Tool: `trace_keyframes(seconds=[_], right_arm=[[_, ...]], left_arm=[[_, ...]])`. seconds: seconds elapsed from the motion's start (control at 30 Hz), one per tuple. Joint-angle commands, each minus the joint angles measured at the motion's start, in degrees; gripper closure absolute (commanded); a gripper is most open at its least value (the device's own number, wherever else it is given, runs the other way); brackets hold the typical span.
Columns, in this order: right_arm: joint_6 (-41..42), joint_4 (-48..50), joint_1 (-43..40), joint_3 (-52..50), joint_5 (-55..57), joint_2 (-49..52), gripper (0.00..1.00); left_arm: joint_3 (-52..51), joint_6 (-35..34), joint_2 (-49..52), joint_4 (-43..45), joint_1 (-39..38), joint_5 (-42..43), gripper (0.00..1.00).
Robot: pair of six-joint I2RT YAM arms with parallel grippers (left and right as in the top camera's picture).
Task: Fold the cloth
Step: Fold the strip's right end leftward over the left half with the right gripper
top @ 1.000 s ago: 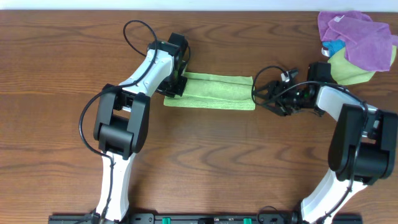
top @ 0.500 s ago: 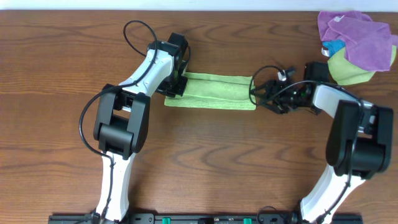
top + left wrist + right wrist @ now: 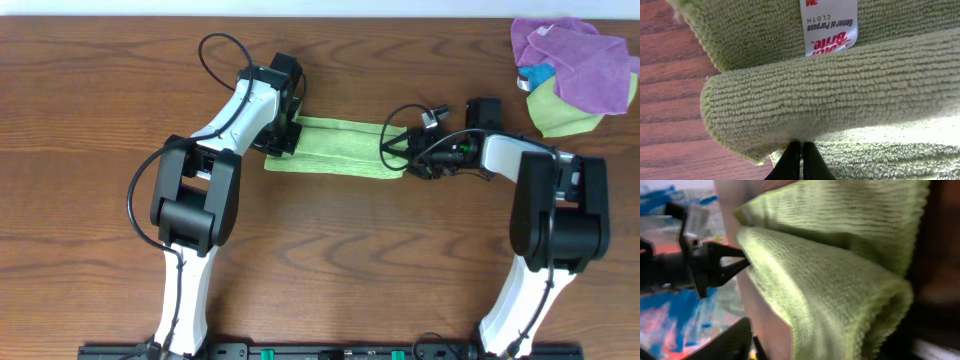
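Observation:
The cloth [image 3: 335, 148] lies on the wooden table as a long lime-green strip, folded lengthwise. My left gripper [image 3: 283, 138] is at its left end. In the left wrist view its fingertips [image 3: 801, 157] are pressed together under a rolled fold of the cloth [image 3: 840, 90], beside the white tag [image 3: 829, 22]. My right gripper [image 3: 397, 155] is at the strip's right end and is closing on it. In the right wrist view the raised cloth end [image 3: 840, 270] fills the middle and right of the frame. One dark finger [image 3: 732, 340] shows beside it; the other finger is hidden.
A purple cloth [image 3: 575, 60], a yellower-green cloth [image 3: 560, 112] and a small blue item [image 3: 535, 75] are bunched at the far right corner. The table's back edge [image 3: 320, 18] runs along the top. Both arms reach in from the near side.
My right gripper has moved left along the table but the cloth's right end has hardly moved, so the strip is about as long as before. The left arm has not moved.

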Motion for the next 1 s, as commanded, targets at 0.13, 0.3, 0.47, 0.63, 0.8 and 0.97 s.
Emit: trace_keyframes(seconds=[0.13, 0.3, 0.47, 0.63, 0.8, 0.97], right_arm=[[1.4, 0.3, 0.7, -1.1, 6.8, 2.6, 0.79], [3.4, 1.6, 0.7, -0.4, 8.2, 2.6, 0.99], [2.8, -2.0, 1.4, 5.0, 7.1, 2.3, 0.98], [0.6, -8.3, 2.8, 11.3, 8.0, 1.0, 0.99], [-0.3, -12.4, 5.8, 15.4, 9.1, -1.2, 0.99], [-0.3, -14.2, 9.2, 17.2, 11.0, -3.6, 0.99]], left_arm=[[-2.2, 0.2, 1.4, 0.1, -0.7, 3.4, 0.94], [-2.2, 0.2, 1.4, 0.1, -0.7, 3.4, 0.94], [-2.2, 0.2, 1.2, 0.0, -0.7, 3.4, 0.94], [-2.1, 0.2, -0.2, 0.3, -0.7, 3.4, 0.94], [-2.0, 0.1, -1.2, 0.8, -0.7, 3.4, 0.94], [-2.0, -0.3, -1.2, 0.7, -0.7, 4.3, 0.95]])
